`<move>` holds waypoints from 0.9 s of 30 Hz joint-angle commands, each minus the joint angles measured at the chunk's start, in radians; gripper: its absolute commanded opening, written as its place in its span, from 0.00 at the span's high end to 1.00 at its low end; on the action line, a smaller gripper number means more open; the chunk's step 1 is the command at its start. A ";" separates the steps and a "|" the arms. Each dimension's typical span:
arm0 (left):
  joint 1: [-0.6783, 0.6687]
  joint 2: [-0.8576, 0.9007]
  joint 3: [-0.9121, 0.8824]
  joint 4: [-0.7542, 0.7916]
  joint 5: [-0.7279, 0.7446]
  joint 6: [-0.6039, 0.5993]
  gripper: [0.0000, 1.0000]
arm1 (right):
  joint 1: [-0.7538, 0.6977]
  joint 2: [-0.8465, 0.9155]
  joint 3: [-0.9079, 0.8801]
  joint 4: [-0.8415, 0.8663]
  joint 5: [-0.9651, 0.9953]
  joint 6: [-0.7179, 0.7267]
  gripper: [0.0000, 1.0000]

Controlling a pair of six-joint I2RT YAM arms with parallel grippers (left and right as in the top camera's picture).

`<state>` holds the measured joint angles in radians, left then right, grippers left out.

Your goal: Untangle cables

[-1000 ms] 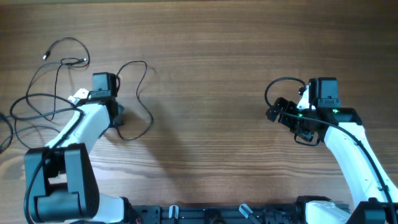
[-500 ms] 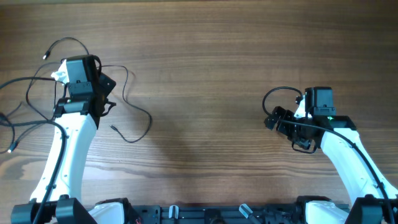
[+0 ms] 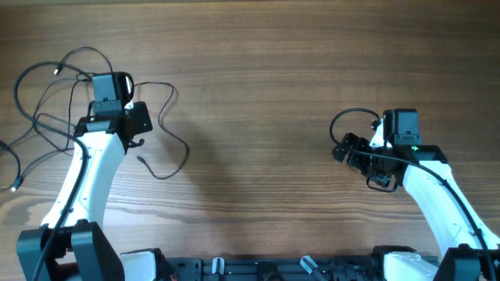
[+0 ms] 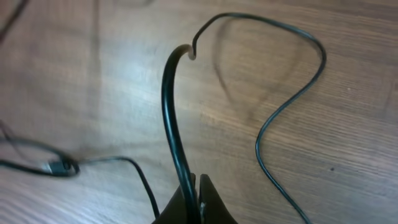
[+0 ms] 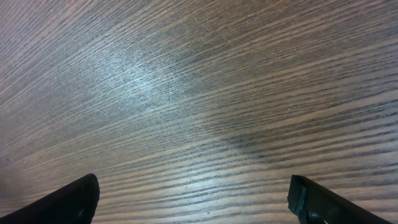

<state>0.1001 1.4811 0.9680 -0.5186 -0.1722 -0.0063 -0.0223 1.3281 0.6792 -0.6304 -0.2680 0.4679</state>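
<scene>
The left gripper (image 4: 196,200) is pinched tight on one strand of the cables (image 3: 47,105). In the left wrist view the strand rises from between the closed fingers, arches over and runs on in a wide loop (image 4: 292,93) across the wood. Overhead, the rest of the cables lie in a loose tangle just left of the left gripper (image 3: 134,123), their outermost strands reaching the picture's left edge. The loop lies just right of it and ends in a small plug (image 3: 143,160) (a second plug (image 3: 16,186) lies far left of that gripper). Right of the left gripper the table (image 3: 258,70) is open wood as far as the right gripper (image 3: 349,148), well apart from it, whose fingers (image 5: 71,199) stand spread wide over the wood, holding nothing
</scene>
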 commanded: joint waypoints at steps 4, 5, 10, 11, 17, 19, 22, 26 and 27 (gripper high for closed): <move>0.002 0.047 -0.002 0.129 0.247 0.276 0.96 | 0.005 -0.010 -0.005 -0.014 0.006 0.003 0.00; 0.003 0.055 -0.002 0.116 0.328 0.320 0.96 | 0.005 -0.010 -0.005 -0.019 0.006 0.003 0.00; 0.004 0.070 -0.002 0.115 0.281 0.314 0.96 | 0.005 -0.010 -0.005 -0.024 0.006 0.003 0.00; 0.004 0.070 -0.002 0.125 0.180 0.255 0.96 | 0.005 -0.010 -0.005 -0.024 0.006 0.003 0.00; 0.004 0.071 -0.002 0.181 -0.198 -0.096 0.96 | 0.005 -0.010 -0.005 -0.012 0.006 0.004 0.00; 0.004 0.071 -0.002 0.188 0.107 -0.144 0.96 | 0.005 -0.010 -0.005 -0.010 0.006 0.004 0.00; -0.002 0.078 -0.002 0.209 0.673 -0.174 0.96 | 0.005 -0.010 -0.005 -0.008 0.006 0.004 0.00; -0.045 0.079 -0.002 0.182 0.809 -0.130 0.96 | 0.005 -0.010 -0.005 -0.007 0.006 0.004 0.00; -0.052 0.079 -0.002 0.167 0.788 -0.131 0.96 | 0.005 -0.010 -0.005 -0.008 0.006 0.003 0.00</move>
<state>0.0784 1.5471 0.9661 -0.3233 0.4332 -0.1368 -0.0223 1.3281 0.6781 -0.6418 -0.2680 0.4679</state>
